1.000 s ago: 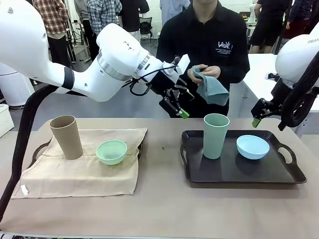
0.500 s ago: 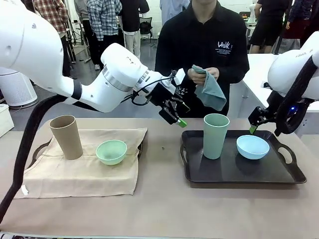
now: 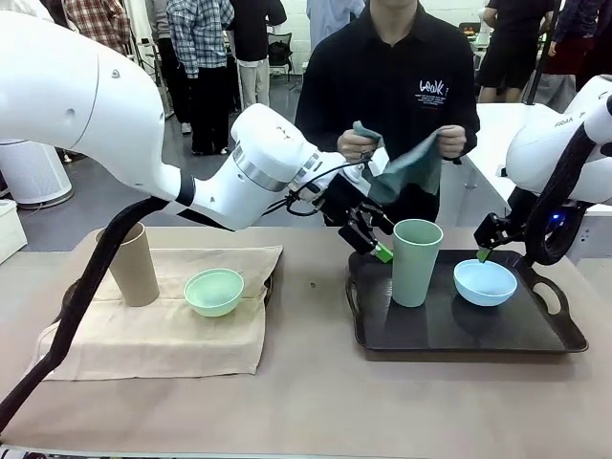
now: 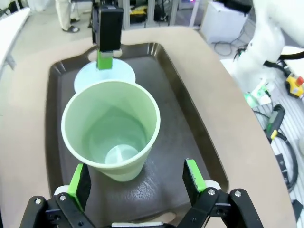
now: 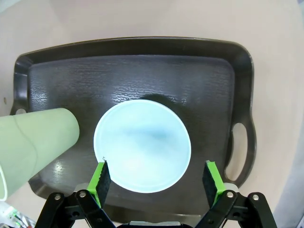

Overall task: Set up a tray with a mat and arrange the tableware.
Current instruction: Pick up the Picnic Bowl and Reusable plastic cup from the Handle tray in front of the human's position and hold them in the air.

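Left gripper (image 3: 379,251): jaws apart, nothing gripped, tips just beside the upper left of the green cup (image 3: 415,263), centre-right of the front view. In the wrist view the cup stands ahead between the spread fingers. Right gripper (image 3: 485,251): jaws apart, empty, just above the blue bowl's (image 3: 485,282) far rim. Cup and bowl are on the black tray (image 3: 459,333), lower right. Tan cup (image 3: 131,270) and mint bowl (image 3: 213,291) are on the beige mat (image 3: 163,337), lower left. Person (image 3: 382,96), top centre, holds a teal cloth (image 3: 411,167).
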Tool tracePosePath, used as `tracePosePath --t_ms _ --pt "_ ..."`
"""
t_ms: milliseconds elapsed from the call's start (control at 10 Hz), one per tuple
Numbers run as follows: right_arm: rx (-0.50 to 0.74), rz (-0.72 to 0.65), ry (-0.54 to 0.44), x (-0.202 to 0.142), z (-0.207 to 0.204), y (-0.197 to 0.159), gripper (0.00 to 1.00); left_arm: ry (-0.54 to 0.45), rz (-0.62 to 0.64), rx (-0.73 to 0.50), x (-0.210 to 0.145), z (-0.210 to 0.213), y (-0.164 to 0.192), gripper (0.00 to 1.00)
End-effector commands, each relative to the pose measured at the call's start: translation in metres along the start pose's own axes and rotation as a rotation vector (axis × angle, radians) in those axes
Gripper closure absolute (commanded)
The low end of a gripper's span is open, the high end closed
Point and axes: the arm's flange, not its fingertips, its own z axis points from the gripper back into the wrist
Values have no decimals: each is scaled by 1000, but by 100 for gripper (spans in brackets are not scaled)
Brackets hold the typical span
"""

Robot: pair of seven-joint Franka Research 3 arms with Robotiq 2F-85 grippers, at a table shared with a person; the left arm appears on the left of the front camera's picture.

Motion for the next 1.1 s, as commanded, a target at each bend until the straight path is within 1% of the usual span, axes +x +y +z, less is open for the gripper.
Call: tracePosePath --t_ms 0,300,400,600,800,1000 --pt "6 -6 0 0 0 0 0 -26 -9 14 -1 6 2 0" --pt "0 0 0 0 0 0 0 -26 -9 14 -1 6 2 0" --pt "0 6 21 3 -10 -2 0 1 2 5 -1 4 2 0" --pt "-26 -3 34 10 -25 -8 0 -27 36 74 -17 -8 18 0" --pt "-37 -6 44 8 -29 -9 0 -29 42 98 -19 -16 22 0" --pt "-45 -13 55 7 -33 -10 0 -36 42 54 -20 -33 26 0"
